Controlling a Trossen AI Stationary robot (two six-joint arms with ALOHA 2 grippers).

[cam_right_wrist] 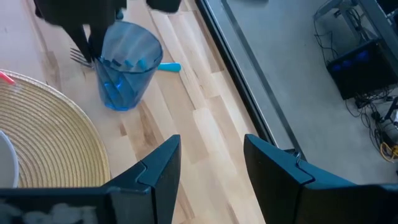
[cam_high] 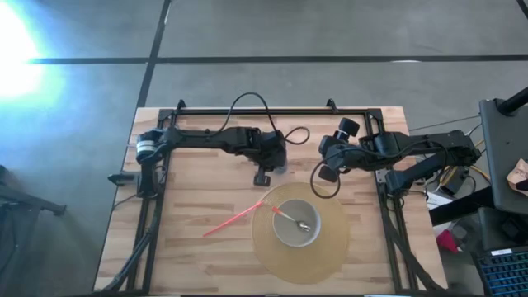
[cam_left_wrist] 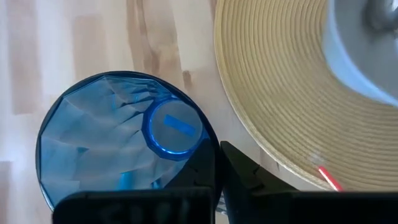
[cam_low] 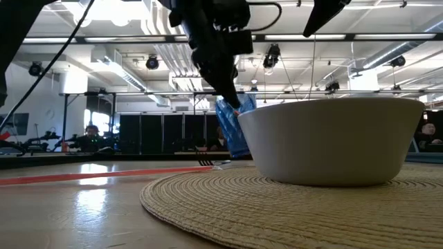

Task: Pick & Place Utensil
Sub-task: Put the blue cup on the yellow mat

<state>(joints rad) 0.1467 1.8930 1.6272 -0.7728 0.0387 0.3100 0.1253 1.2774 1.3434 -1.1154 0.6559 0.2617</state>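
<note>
At the centre of the high view my left gripper (cam_high: 264, 175) hangs over the wooden table (cam_high: 190, 206), just above the upper left edge of the round woven placemat (cam_high: 330, 247). A white bowl (cam_high: 297, 225) sits in the middle of that mat with a spoon (cam_high: 290, 219) lying in it. A red utensil (cam_high: 233, 220) lies slanted on the wood to the lower left, its upper end reaching the mat's edge. My right gripper (cam_high: 330, 165) sits to the right of centre, above the mat's upper rim.

In the low view the bowl (cam_low: 331, 142) fills the right half, standing on the mat (cam_low: 291, 207). A blue plastic cup (cam_low: 232, 128) shows behind its left side, with my left gripper (cam_low: 225, 86) coming down from the top onto it. The red utensil (cam_low: 104, 174) runs as a thin stripe along the table at the left.

In the left wrist view the blue cup (cam_left_wrist: 121, 146) is seen from above at lower left, and one of my fingers (cam_left_wrist: 245, 174) lies just beside its rim; I am clamped on it. The mat (cam_left_wrist: 273, 106) curves across the right.

In the right wrist view my right fingers (cam_right_wrist: 158, 168) stand spread apart, holding nothing. The blue cup (cam_right_wrist: 124, 65) stands at upper left, fork tines (cam_right_wrist: 79, 57) just beside it. I can read no writing or brand anywhere.
</note>
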